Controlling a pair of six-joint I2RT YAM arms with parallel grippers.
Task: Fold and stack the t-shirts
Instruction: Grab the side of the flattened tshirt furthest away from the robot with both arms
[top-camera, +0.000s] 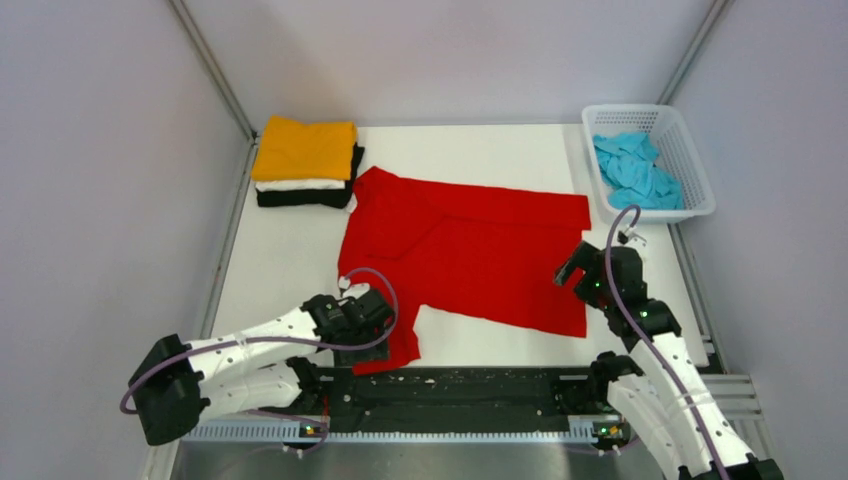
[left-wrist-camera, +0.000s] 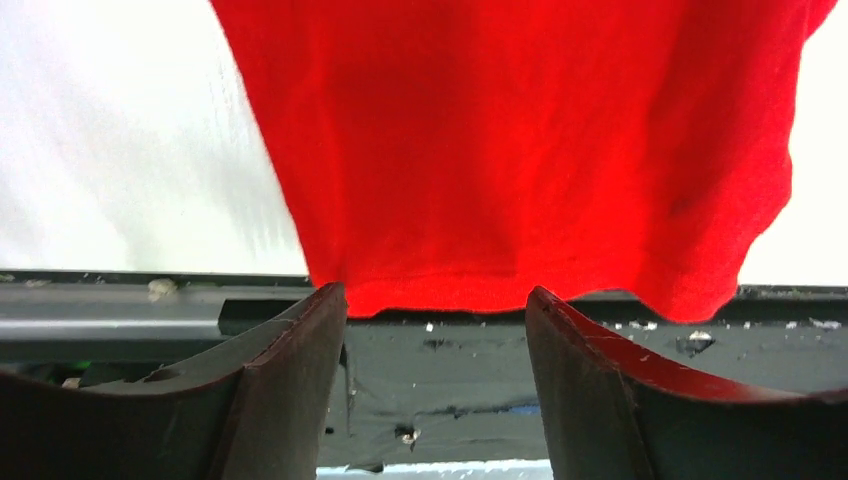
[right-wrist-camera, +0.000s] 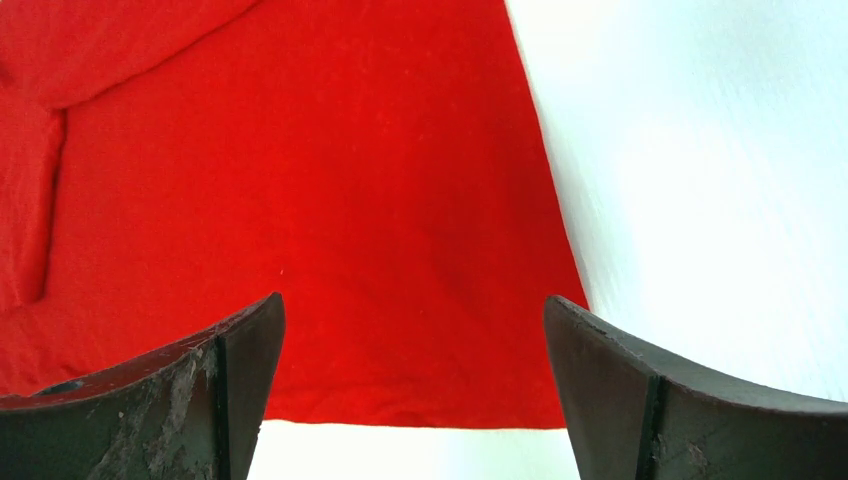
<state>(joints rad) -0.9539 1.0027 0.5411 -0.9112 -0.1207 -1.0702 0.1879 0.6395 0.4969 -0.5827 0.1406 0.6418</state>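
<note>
The left gripper (left-wrist-camera: 436, 305) is open, and the near edge of the red t-shirt (top-camera: 470, 250) sits right at its tips. The right gripper (right-wrist-camera: 412, 300) is open above the shirt's near right corner. The shirt lies flat on the table (top-camera: 500, 150). Both claws should go low, pinch only cloth, and lift together.

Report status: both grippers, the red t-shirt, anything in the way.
Left gripper open at near edge of red t-shirt. Right gripper open over its near right corner. Shirt flat, not held. Nothing blocks.
</note>
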